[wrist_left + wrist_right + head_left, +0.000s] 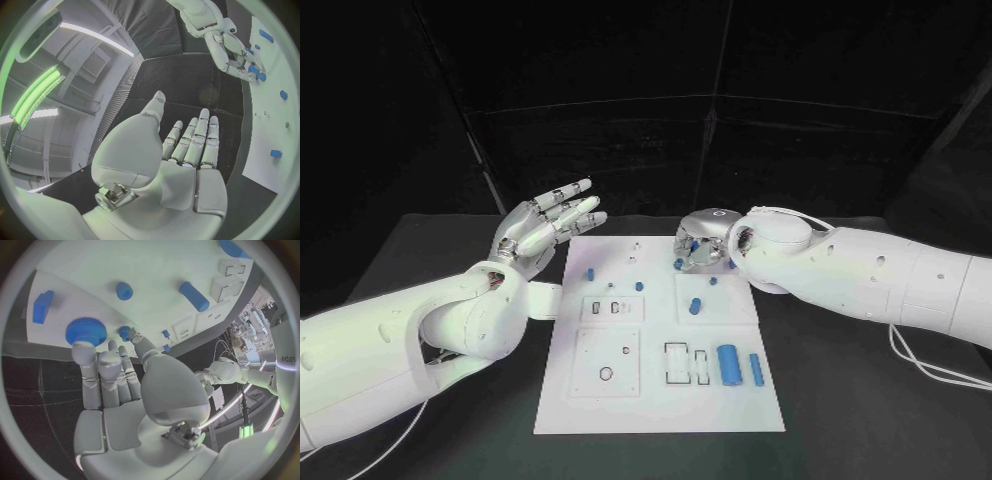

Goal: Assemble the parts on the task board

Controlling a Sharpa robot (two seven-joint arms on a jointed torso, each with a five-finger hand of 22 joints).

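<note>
The round blue plastic part with a ribbed, gear-like rim (85,330) looks small, light and rigid, and its ridges should give the fingers some bite; the sensible hold is across that rim, thumb against fingertips. It lies on the flat white task board (661,400) near its far edge, directly at the fingertips (83,351) of the right hand (125,390), which reach out over it, curled and mostly closed; whether they already pinch it I cannot tell. Just beyond the thumb sit smaller blue pegs (124,290), and a blue block (42,306) lies to the other side. The left hand (548,225) hovers above the black counter (848,370) beside the board, fingers spread wide, holding nothing.
</note>
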